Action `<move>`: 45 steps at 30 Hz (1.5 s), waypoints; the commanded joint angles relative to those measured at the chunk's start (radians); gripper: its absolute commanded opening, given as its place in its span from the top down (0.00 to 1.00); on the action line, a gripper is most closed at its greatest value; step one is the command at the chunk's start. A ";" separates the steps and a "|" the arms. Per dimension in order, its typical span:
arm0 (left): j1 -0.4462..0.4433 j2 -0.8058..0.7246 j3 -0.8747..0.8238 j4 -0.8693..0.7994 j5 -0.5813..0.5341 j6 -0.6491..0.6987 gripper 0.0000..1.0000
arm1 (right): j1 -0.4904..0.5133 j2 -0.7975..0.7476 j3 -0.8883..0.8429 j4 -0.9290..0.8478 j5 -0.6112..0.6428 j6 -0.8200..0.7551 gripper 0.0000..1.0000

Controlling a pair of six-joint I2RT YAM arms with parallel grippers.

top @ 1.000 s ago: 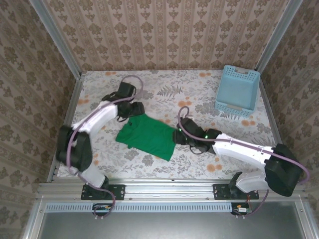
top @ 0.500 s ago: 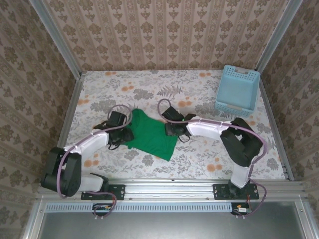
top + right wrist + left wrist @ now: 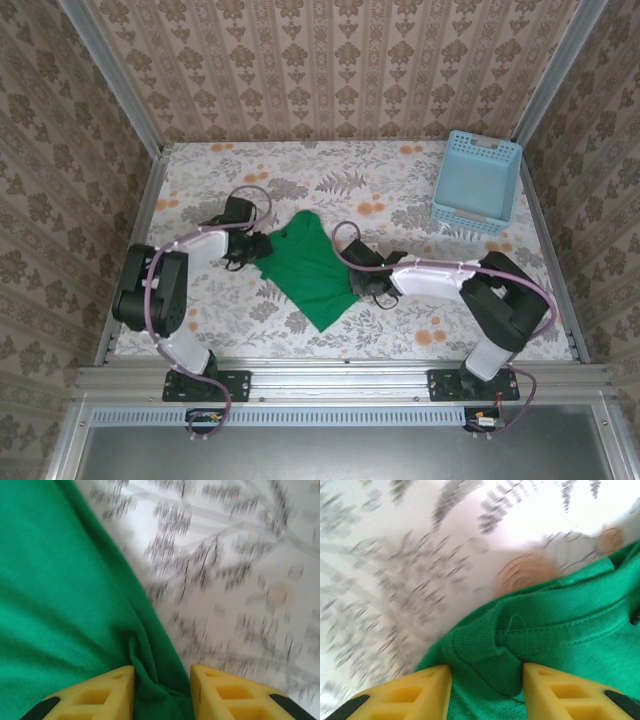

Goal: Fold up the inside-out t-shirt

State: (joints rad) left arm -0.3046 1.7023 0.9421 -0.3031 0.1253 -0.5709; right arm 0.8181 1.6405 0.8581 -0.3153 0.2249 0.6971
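Note:
The bright green t-shirt (image 3: 305, 268) lies crumpled in a rough diamond on the flowered tablecloth, mid-table. My left gripper (image 3: 253, 246) sits at its left corner. In the left wrist view the ribbed collar (image 3: 495, 650) is bunched between the yellow fingers (image 3: 427, 692), and the left gripper (image 3: 486, 690) is part open around it. My right gripper (image 3: 357, 283) is at the shirt's right edge. In the right wrist view a fold of the green hem (image 3: 160, 680) fills the gap of the right gripper (image 3: 162, 690), which is part open around that cloth.
A light blue lattice basket (image 3: 478, 180) stands at the back right, well away from both arms. Aluminium rails (image 3: 140, 230) and patterned walls enclose the table. Bare tablecloth (image 3: 400, 200) lies between the shirt and the basket.
The shirt has been pulled and turned into a longer diamond reaching nearer the front. The left gripper moved nearer the front, then partly back; the right gripper moved nearer and right along the shirt's edge.

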 commanded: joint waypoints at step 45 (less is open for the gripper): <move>-0.104 -0.200 -0.119 0.310 0.303 -0.168 1.00 | 0.225 -0.081 -0.068 -0.015 0.085 0.157 0.64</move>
State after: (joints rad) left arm -0.3828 1.5967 0.8124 -0.0566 0.3687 -0.7311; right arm 1.0389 1.5448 0.7944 -0.3374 0.2817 0.8410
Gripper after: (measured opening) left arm 0.056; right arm 0.359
